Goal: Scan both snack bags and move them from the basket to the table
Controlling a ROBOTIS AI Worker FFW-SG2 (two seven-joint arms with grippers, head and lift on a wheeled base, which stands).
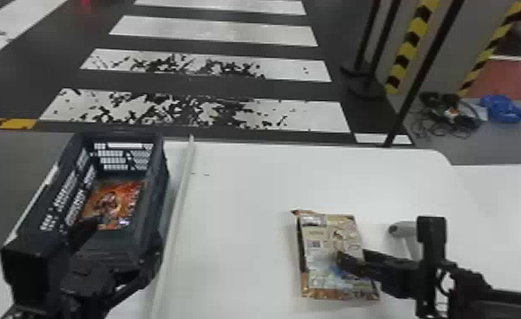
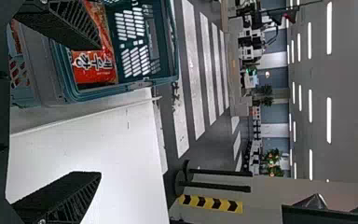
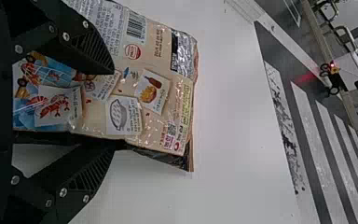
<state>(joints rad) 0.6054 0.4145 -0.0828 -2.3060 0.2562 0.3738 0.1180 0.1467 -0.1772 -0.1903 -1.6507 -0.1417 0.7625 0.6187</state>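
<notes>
A beige snack bag [image 1: 331,237] lies face down on the white table, right of centre. My right gripper [image 1: 352,254] is low over its right part. In the right wrist view that gripper [image 3: 114,109] has its fingers apart, one over the printed back of the bag [image 3: 135,79], the other at its dark side edge. An orange-red snack bag [image 1: 113,201] rests inside the dark basket [image 1: 158,169] at the left. Over the basket's near end is my left gripper [image 1: 117,242]; in the left wrist view it [image 2: 99,111] stands open, one finger before the red bag [image 2: 103,70].
Behind the right gripper lies a grey-white handheld object [image 1: 404,233] like a scanner. A raised strip [image 1: 175,212] runs along the table [image 1: 238,203] beside the basket. Beyond the far edge is a floor with painted stripes, and a dark pole [image 1: 412,93] stands there.
</notes>
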